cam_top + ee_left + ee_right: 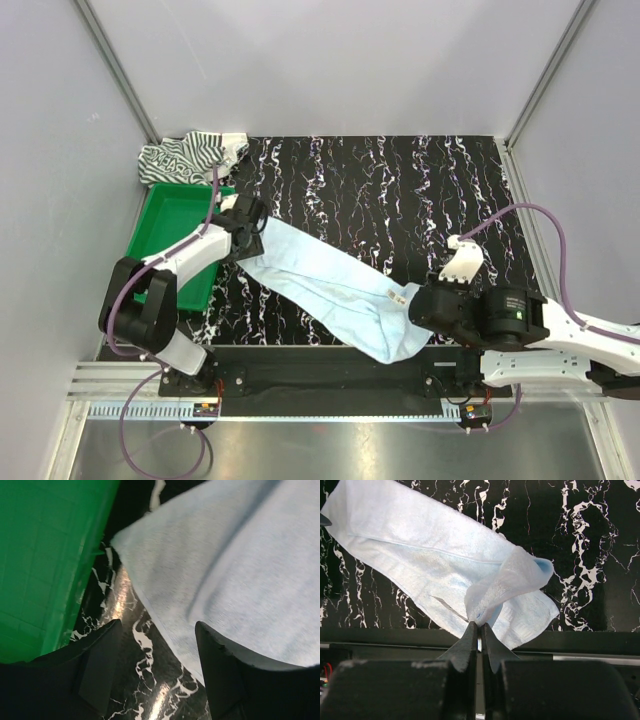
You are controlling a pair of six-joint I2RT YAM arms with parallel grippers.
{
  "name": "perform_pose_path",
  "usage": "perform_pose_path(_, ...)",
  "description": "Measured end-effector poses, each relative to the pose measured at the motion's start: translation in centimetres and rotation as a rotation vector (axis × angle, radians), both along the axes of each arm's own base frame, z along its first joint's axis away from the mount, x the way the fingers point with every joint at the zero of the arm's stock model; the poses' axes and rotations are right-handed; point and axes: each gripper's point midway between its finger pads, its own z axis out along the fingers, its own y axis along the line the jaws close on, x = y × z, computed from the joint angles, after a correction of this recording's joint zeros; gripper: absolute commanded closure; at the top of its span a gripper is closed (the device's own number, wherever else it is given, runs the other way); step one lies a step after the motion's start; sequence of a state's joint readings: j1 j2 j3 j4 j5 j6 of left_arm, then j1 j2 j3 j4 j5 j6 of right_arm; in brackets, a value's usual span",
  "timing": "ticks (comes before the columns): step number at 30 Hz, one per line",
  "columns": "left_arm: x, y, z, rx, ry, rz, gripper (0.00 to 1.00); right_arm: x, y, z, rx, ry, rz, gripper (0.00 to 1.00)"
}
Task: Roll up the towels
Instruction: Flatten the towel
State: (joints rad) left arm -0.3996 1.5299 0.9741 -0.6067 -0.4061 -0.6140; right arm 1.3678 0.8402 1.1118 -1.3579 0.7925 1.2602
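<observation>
- Right wrist view: the right end effector [480, 626] has its jaws pressed together on a corner of the blue towel [420, 555], and that corner stands lifted and curled over the cloth.
- The left end effector [159, 645] has its jaws wide apart with nothing between them. It sits low over the table [400, 190], at the towel's far end and just beside the tray [175, 230].
- The blue towel lies flat as a long diagonal strip, running from beside the tray to the table's near edge. It seems folded lengthwise, but no turn of a roll shows yet.
- The striped towel [190, 155] sits crumpled at the far left corner beyond the tray, apart from both arms.
- By my reading the task is early: one towel is laid out with its rolling about to start, and the other is not yet handled. Both rolls remain.
</observation>
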Motion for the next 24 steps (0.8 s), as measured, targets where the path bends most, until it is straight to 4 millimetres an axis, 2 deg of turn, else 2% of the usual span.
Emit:
perform_pose_path(4,0.3,1.8,-1.6,-0.006,0.024,0.073,0.38,-0.1,0.2,-0.3,-0.011,0.01,0.004,1.0)
perform_pose_path(9,0.5,1.7,-4.3,-0.007,0.079,0.082,0.42,-0.1,-0.1,0.2,0.027,0.001,-0.005,1.0)
perform_pose_path(11,1.3,1.3,-4.3,-0.02,0.063,0.084,0.42,0.1,-0.2,0.7,0.055,-0.008,-0.022,1.0)
perform_pose_path(14,2.0,0.9,-4.5,-0.035,0.047,0.088,0.52,0.4,-0.4,1.3,0.106,-0.027,-0.063,1.0)
perform_pose_path(15,2.2,0.8,-4.5,-0.039,0.04,0.089,0.64,0.6,-0.6,1.6,0.128,-0.037,-0.083,1.0)
perform_pose_path(19,2.8,0.5,-4.6,-0.052,0.026,0.091,1.0,2.2,-2.2,2.5,0.167,-0.097,-0.203,1.0)
perform_pose_path(21,3.1,0.4,-4.6,-0.049,0.027,0.083,1.0,3.2,-3.7,2.7,0.116,-0.136,-0.249,1.0)
perform_pose_path(24,3.3,0.3,-4.6,-0.045,0.028,0.074,1.0,5.3,-6.3,1.9,-0.073,-0.152,-0.315,1.0)
